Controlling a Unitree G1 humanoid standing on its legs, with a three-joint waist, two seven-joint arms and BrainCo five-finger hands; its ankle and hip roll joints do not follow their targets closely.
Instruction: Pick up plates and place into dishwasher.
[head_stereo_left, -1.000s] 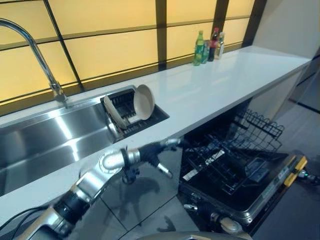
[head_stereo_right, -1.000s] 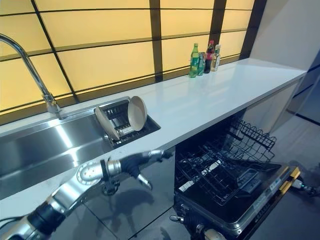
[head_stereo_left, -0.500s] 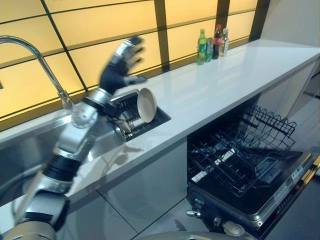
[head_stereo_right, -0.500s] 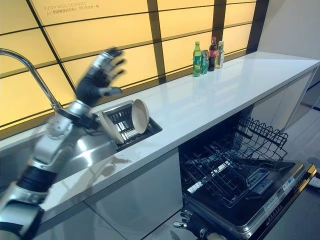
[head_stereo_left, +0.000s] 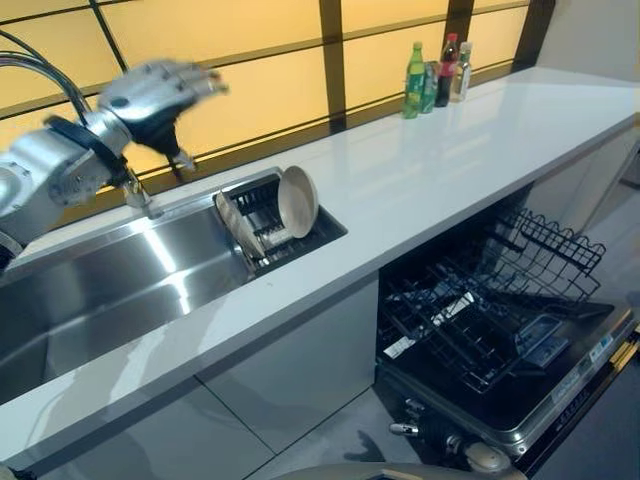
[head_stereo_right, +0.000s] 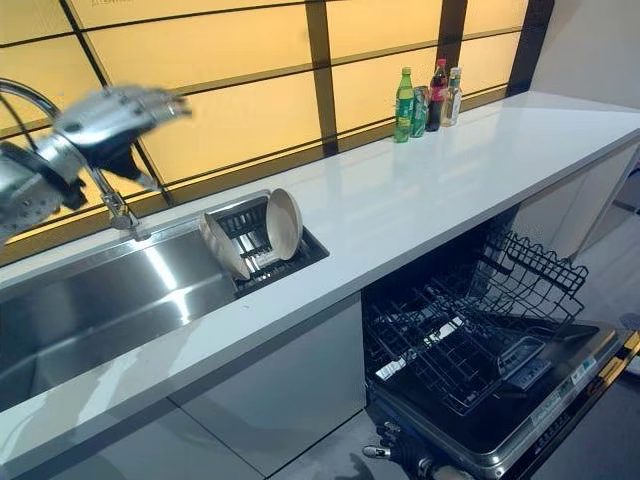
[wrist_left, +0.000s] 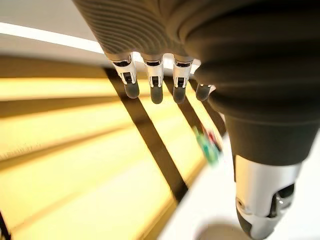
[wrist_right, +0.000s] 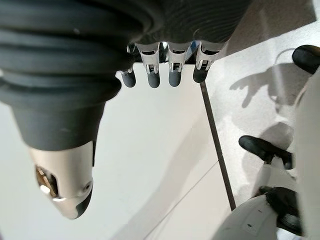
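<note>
Left robot hand (head_stereo_left: 160, 90) raised, fingers straight

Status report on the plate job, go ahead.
Left hand raised near the faucet, open, empty. Right hand low, open, empty. Plates upright in the sink rack. Dishwasher open, racks out; nothing in the way.

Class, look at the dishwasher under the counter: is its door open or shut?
Open. The dishwasher door lies folded down, and the wire rack is pulled out over it with no plates in it.
</note>
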